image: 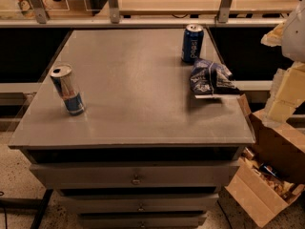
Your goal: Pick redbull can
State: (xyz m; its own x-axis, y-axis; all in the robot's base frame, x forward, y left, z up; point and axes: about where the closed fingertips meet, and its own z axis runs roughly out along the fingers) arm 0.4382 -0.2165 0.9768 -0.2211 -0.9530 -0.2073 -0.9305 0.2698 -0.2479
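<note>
Two cans are counted on the grey cabinet top [138, 89]: the redbull can [67, 89], silver and blue with its writing too small to be read, is stood near the front left corner, and a dark-blue Pepsi can [192, 43] is set at the back right, just beside one crumpled blue bag [209, 78]. Three drawer fronts [136, 174] are seen below, with a speckled floor [14, 175] and one opened cardboard box [267, 175] at the right. The gripper [285, 94] is seen at the right edge, well apart from the redbull can; it is spread fully open.
</note>
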